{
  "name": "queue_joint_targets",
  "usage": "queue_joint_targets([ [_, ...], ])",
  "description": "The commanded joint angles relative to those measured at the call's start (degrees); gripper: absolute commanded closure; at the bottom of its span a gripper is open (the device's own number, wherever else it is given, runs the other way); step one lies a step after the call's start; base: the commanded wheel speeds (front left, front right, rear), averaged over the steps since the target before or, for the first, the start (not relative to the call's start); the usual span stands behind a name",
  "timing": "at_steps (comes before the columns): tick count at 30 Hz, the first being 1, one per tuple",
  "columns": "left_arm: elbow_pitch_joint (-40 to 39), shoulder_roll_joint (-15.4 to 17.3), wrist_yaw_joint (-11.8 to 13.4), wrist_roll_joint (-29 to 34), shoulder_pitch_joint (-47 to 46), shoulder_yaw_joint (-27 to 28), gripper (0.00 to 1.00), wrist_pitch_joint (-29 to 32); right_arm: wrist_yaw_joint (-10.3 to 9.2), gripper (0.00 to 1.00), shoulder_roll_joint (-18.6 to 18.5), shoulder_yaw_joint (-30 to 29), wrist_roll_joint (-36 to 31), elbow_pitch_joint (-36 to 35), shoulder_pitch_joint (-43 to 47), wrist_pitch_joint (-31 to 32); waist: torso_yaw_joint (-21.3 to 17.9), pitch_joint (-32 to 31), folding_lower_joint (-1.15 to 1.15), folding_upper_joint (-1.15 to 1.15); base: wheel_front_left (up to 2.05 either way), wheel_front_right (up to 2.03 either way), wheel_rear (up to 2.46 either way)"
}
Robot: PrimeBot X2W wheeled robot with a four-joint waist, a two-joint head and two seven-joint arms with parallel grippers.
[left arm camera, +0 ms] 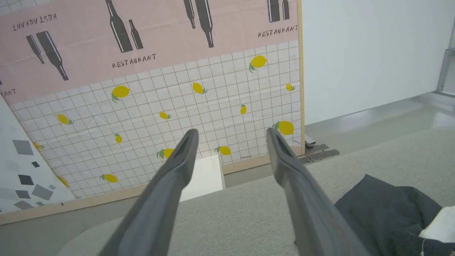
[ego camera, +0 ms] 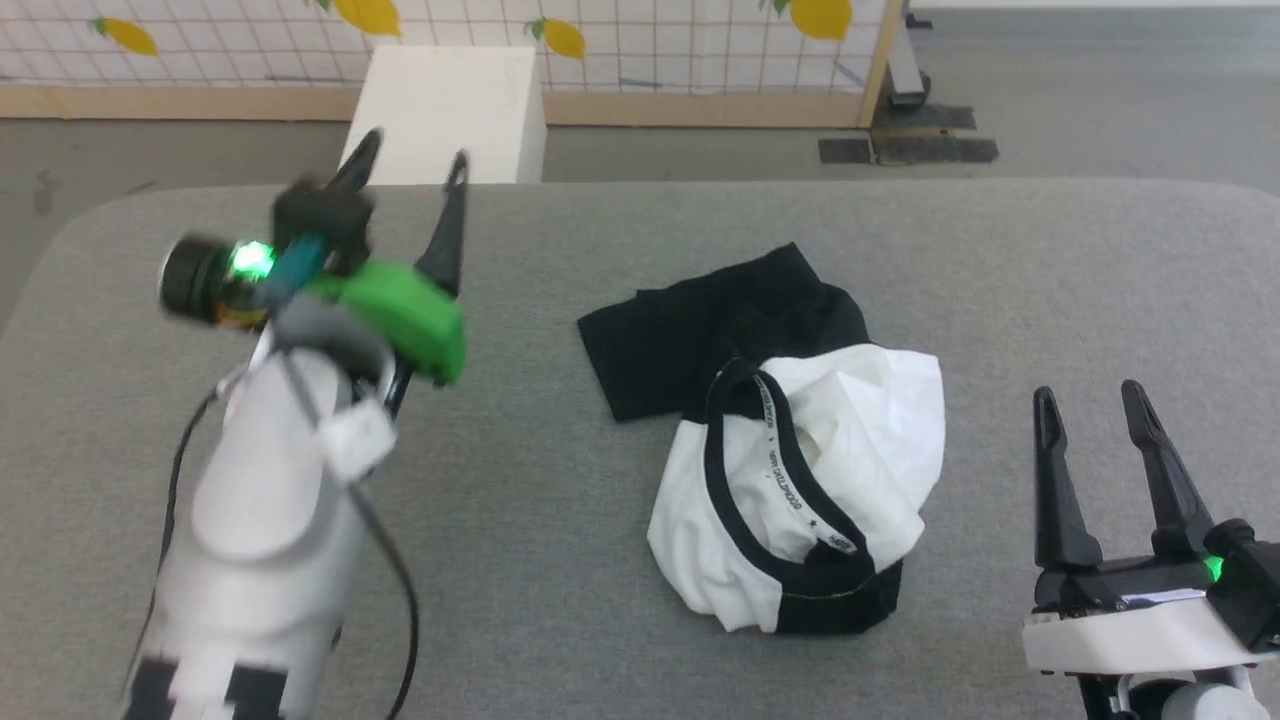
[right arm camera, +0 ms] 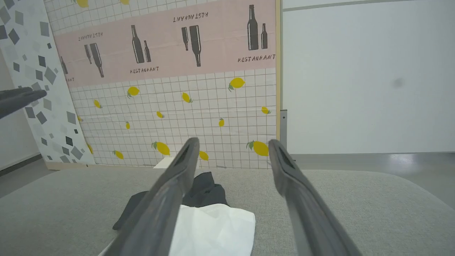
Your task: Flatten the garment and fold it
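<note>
Garment (ego camera: 790, 470) lies crumpled in a heap near the middle of the grey tabletop (ego camera: 560, 520). Its white body is bunched toward the robot and the black sleeve fabric (ego camera: 700, 330) is piled on the far side. The black collar trim (ego camera: 718, 450) and its printed neck tape (ego camera: 782, 462) face upward.

The left gripper (ego camera: 417, 147) hangs above the tabletop, well to the left of the heap, jaws spread wide and holding nothing. The right gripper (ego camera: 1087, 392) sits at the near right, close to the cloth but apart from it, equally wide open and empty.

The step in hand appears to be the first reach for flattening, and nothing is spread out yet. To do it well, each gripper should take its own outer point, such as a shoulder seam or a sleeve end, rather than the thick middle of the pile. A pinch there would likely catch several layers at once. The collar is the clearest landmark, and working outward from it to either side should locate the shoulders. Close on a single layer, lift only enough to free the folds, then draw the two grips apart so the body opens evenly. One sleeve's end lies in view at the far left of the heap, but the other may drag under the body.
</note>
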Motion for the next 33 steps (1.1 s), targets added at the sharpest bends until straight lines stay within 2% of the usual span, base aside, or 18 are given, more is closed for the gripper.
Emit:
queue_joint_targets([
  [1, 1.7, 0.2, -0.9, -0.6, -2.6, -1.3, 0.0, 2.6, -0.1, 0.0, 0.0, 0.1, -0.3, -0.2, -1.2, -0.3, -1.2, 1.3, 0.0, 0.0, 0.0, 0.0, 0.0],
  [5, 7.8, 1.1, -2.4, -4.4, -9.6, -7.2, 0.0, 13.1, -0.1, 0.0, 0.0, 0.5, -0.6, -0.4, -2.2, -0.3, -2.7, 3.1, 0.0, 0.0, 0.0, 0.0, 0.0],
  [7, 9.5, 1.4, -2.4, -9.2, -12.3, -13.8, 0.0, 18.9, -0.1, 0.0, 0.1, 0.4, -0.8, -0.4, -2.8, -0.3, -3.2, 4.0, 0.0, 0.0, 0.0, 0.0, 0.0],
  [10, 10.1, 3.7, -2.4, -18.3, -16.2, -23.1, 0.0, 27.1, -0.1, 0.0, 0.1, 0.6, -1.0, -0.5, -4.0, -0.3, -4.3, 5.9, 0.0, 0.0, 0.0, 0.0, 0.0],
  [16, 10.6, 8.5, -2.4, -31.6, -21.8, -36.3, 0.0, 40.3, -0.1, 0.0, 0.1, 1.6, -1.1, -0.8, -6.6, -0.3, -6.7, 9.9, 0.0, 0.0, 0.0, 0.0, 0.0],
  [22, 12.0, 11.4, -2.5, -40.5, -23.8, -44.2, 0.0, 46.2, -0.1, 0.0, 0.1, 2.0, -0.6, -0.7, -8.6, -0.3, -9.7, 13.4, 0.0, 0.0, 0.0, 0.0, 0.0],
  [32, 13.3, 14.8, -2.5, -43.8, -23.8, -58.9, 0.0, 48.5, -0.1, 0.0, 0.1, 1.9, 0.0, -0.4, -9.8, -0.3, -11.6, 15.3, 0.0, 0.0, 0.0, 0.0, 0.0],
  [33, 12.9, 15.0, -2.5, -44.8, -23.6, -59.5, 0.62, 48.1, -0.1, 0.0, 0.1, 1.7, 0.0, -0.3, -9.7, -0.3, -11.4, 15.1, 0.0, 0.0, 0.0, 0.0, 0.0],
])
